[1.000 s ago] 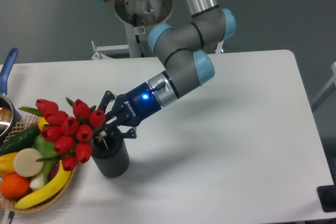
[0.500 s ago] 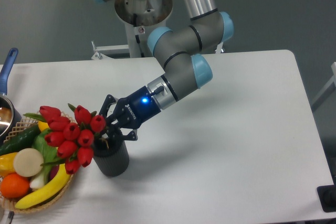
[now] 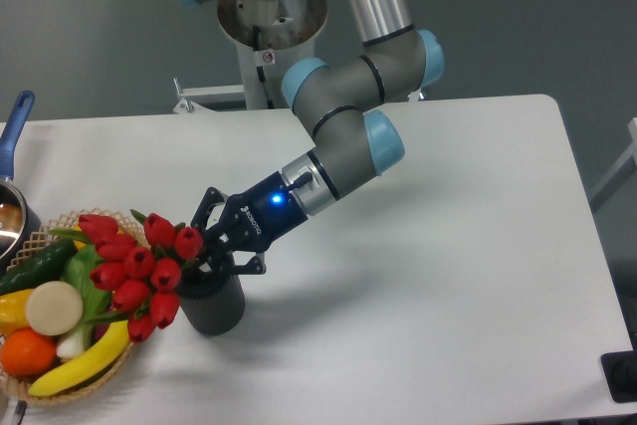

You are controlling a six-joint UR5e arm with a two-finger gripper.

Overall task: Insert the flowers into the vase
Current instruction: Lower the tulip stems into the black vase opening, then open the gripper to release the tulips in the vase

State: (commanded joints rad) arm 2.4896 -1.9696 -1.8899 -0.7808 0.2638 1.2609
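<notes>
While clenched on stems, end effector holds flowers over vase mouth.

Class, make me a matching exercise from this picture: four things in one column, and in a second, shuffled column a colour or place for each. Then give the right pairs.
Things:
1. flowers
2. vase
3. wicker basket
4. pot handle

Descriptions:
A. blue, at the table's far left edge
B. dark and ribbed, standing just below the gripper
C. red buds leaning left from the vase mouth
D. holds a banana, an orange and other produce, front left

Pairs: 1-C, 2-B, 3-D, 4-A
</notes>
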